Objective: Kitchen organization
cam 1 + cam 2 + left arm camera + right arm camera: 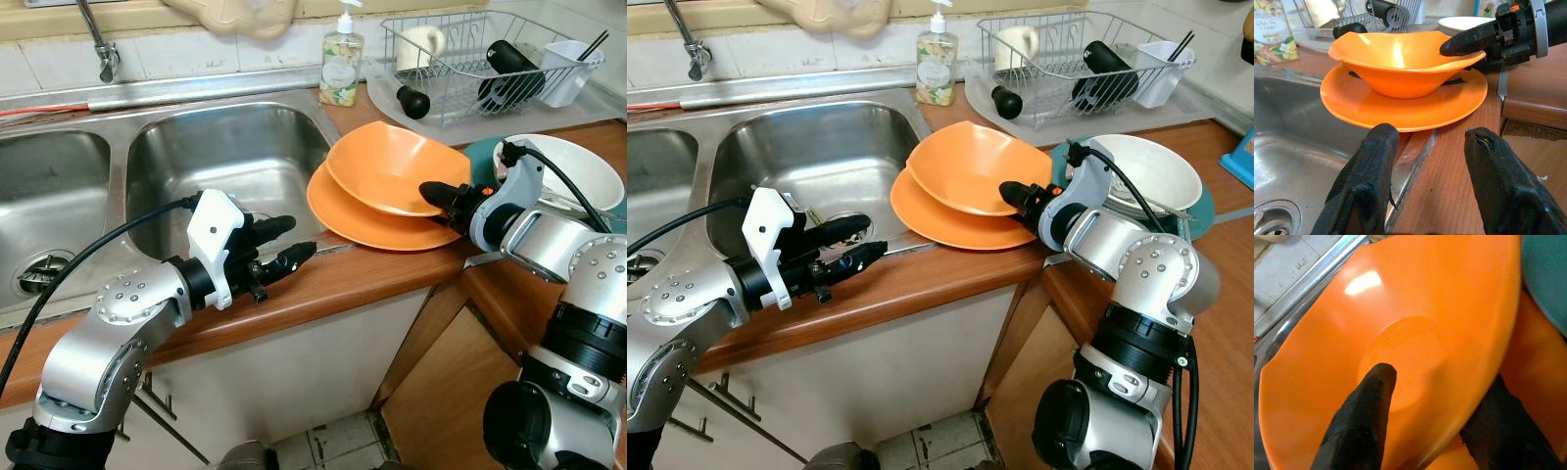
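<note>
1. The orange bowl (392,166) sits in the orange plate (367,223) on the wooden counter (323,289), just beside the sink (225,157); the plate's left edge overhangs the sink rim.
2. The right gripper (436,199) straddles the bowl's near rim, one finger inside, one outside; the jaws look part-open around the wall, and I cannot tell whether they pinch it yet.
3. The left gripper (284,243) hovers over the counter edge, fingers spread, holding nothing, aimed at the plate.
4. Risks: a thin, sloped rim may slip from a shallow pinch; lifting could drag the plate toward the sink.
5. The bowl opens upward, slightly tilted; it is squarish, so no clear long axis.
</note>
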Controlling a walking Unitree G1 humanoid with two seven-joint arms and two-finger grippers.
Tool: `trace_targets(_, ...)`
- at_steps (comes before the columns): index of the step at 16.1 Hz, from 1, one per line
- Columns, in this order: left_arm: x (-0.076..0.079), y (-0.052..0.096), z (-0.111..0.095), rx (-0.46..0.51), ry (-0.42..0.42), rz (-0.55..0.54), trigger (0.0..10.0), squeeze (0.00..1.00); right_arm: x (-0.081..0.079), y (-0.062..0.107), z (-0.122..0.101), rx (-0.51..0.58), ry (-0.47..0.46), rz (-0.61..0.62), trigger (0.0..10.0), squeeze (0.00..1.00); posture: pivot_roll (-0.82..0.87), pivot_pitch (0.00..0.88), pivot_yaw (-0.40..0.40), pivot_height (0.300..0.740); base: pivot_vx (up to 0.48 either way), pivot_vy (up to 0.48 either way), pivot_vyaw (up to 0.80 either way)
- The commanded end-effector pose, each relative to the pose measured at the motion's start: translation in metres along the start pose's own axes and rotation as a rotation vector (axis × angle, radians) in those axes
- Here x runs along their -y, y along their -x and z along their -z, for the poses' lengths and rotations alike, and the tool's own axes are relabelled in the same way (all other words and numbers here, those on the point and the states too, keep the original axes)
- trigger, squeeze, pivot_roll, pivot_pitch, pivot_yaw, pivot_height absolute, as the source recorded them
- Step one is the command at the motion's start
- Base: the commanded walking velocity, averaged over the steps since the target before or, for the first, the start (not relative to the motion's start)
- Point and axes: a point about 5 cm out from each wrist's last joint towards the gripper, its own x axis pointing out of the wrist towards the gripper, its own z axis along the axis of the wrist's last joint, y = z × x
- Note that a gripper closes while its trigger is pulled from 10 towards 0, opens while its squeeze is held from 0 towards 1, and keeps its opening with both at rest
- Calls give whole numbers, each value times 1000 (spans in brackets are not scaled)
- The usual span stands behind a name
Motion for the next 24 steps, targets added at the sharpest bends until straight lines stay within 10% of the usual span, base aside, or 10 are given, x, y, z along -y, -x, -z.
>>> trace_targets(1, 3, 0, -5, 12, -17, 10, 10000, 0, -3, -1, -4, 13, -9, -5, 0, 0, 13, 0, -17, 716, 0, 0, 0)
trace_targets(16, -5, -4, -11, 27, -40, -33, 10000, 0, -1, -3, -10, 46, -26, 8, 0, 0, 8, 0, -9, 716, 0, 0, 0)
trace_targets(24, -21, -5, -19, 103, -6, -156, 10000, 0, -30, 22, -56, 319, 28, -269, 0, 0, 3, 0, -3, 716, 0, 0, 0)
